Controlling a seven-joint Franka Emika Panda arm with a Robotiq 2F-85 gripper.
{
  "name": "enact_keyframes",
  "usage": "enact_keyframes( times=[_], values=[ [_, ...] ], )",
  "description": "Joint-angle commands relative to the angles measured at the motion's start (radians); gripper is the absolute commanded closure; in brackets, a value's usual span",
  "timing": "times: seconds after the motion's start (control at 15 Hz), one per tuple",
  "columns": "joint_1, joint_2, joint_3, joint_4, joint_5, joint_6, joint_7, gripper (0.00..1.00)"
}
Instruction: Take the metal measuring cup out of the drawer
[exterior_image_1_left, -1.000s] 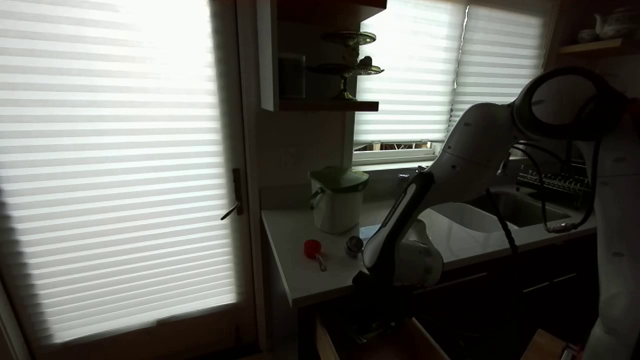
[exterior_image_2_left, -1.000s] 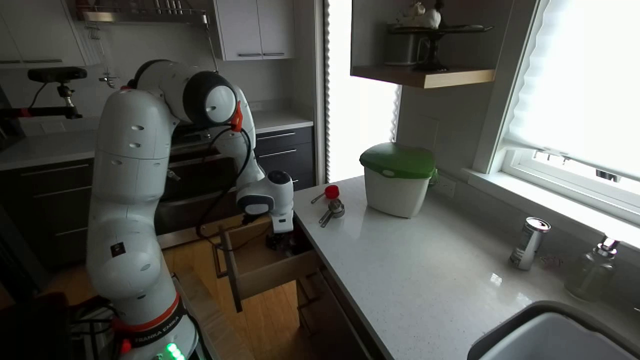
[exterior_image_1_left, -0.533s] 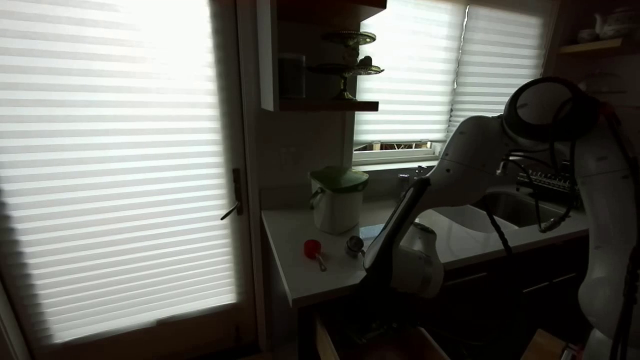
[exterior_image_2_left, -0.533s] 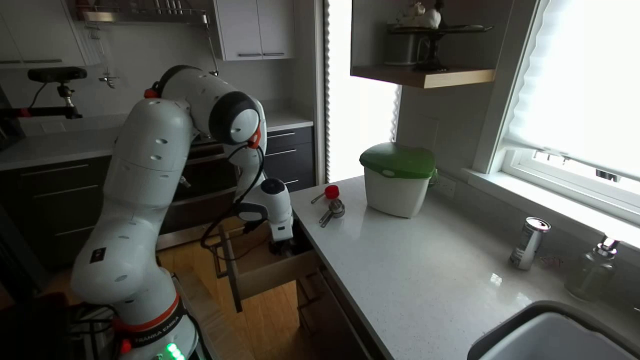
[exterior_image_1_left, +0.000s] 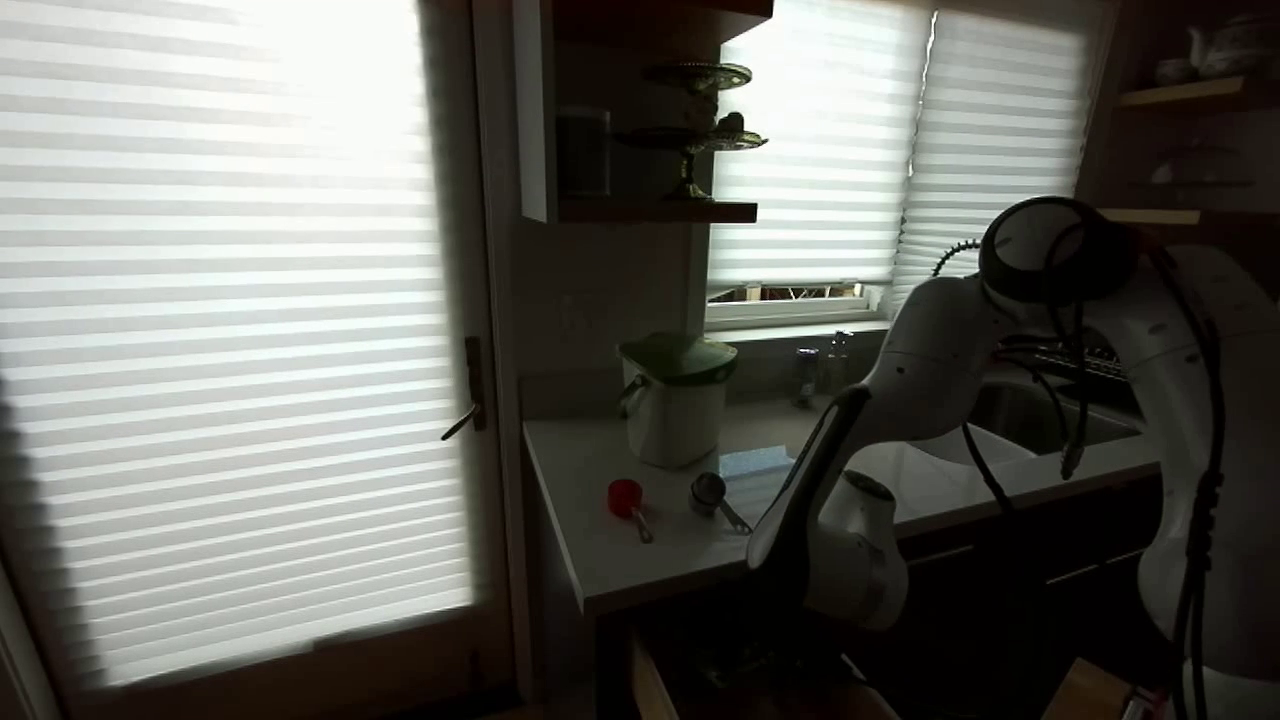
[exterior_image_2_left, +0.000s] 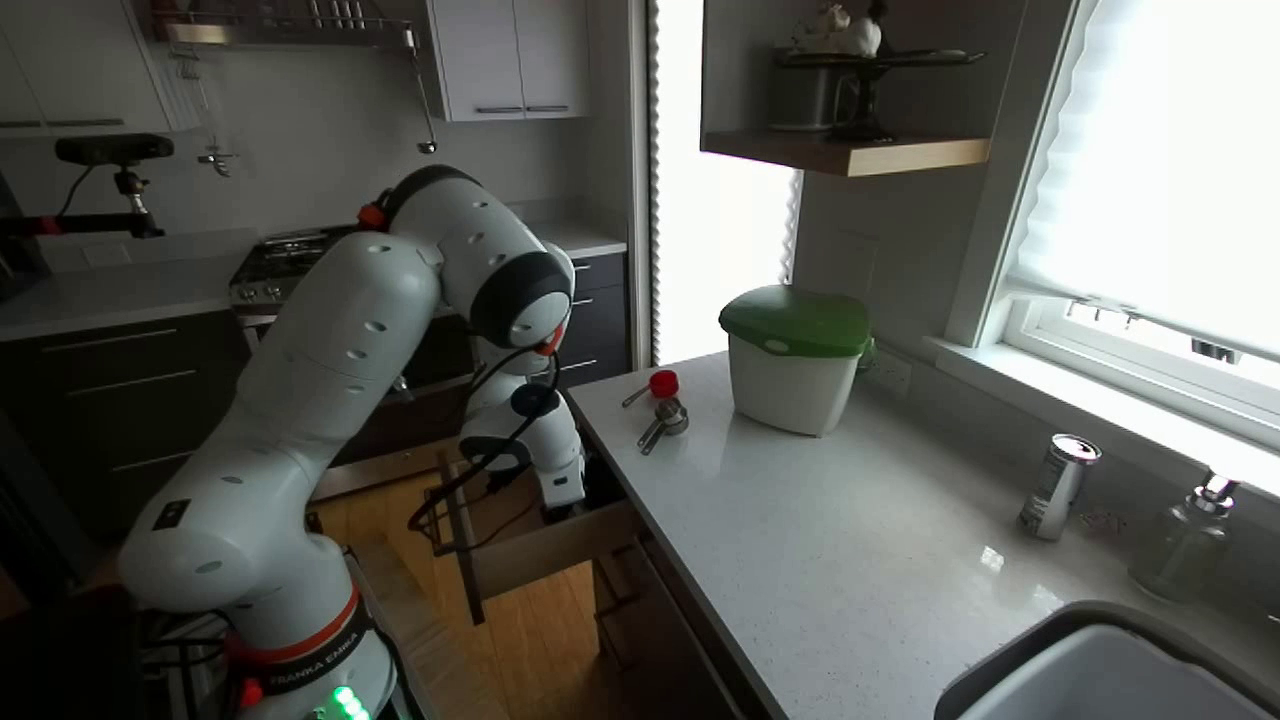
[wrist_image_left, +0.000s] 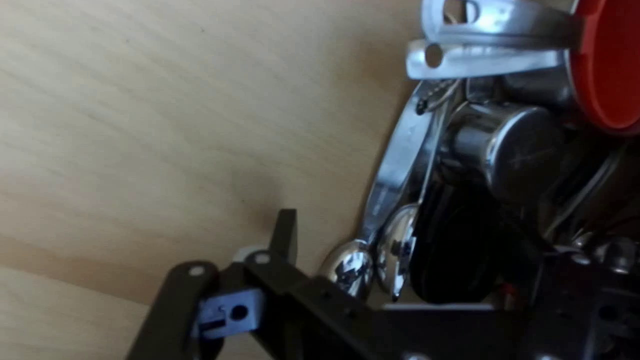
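Hand (wrist_image_left: 412, 245) sunk deeper into drawer (exterior_image_2_left: 550, 556) than before | fingers spread wide, spoons (wrist_image_left: 392, 175) seen between | contact unclear

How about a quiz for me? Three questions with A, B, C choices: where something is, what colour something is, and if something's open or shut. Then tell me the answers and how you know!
1. Where is the white bin?
A) on the floor
B) on the counter
C) on the stove

2. What colour is its lid?
A) red
B) yellow
C) green

3. How is the drawer?
A) pulled open
B) fully shut
C) upside down

Answers:
1. B: both exterior views show it standing there.
2. C: it looks plainly green in an exterior view.
3. A: it sticks out from under the counter, and you can see inside.
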Motion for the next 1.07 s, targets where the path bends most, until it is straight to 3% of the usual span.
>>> enact_keyframes(
  times=[0.0, 0.07, 0.13, 0.27, 0.4, 0.53, 0.73, 0.87, 1.0],
  values=[
    [-0.055, 0.085, 0.009, -0.017, -0.086, 0.067, 0.000, 0.02],
    [-0.015, 0.058, -0.049, -0.038, -0.188, 0.048, 0.104, 0.00],
    [-0.020, 0.065, -0.054, -0.041, -0.230, 0.057, 0.122, 0.03],
    [-0.013, 0.059, -0.088, -0.054, -0.325, 0.065, 0.193, 0.16],
    [-0.004, 0.048, -0.113, -0.068, -0.393, 0.074, 0.250, 0.40],
    [0.007, 0.039, -0.132, -0.075, -0.448, 0.084, 0.297, 0.52],
    [0.027, 0.024, -0.156, -0.082, -0.508, 0.094, 0.352, 0.58],
    [0.039, 0.010, -0.173, -0.089, -0.538, 0.094, 0.378, 0.54],
    [0.053, -0.017, -0.191, -0.103, -0.558, 0.074, 0.395, 0.58]
  ],
)
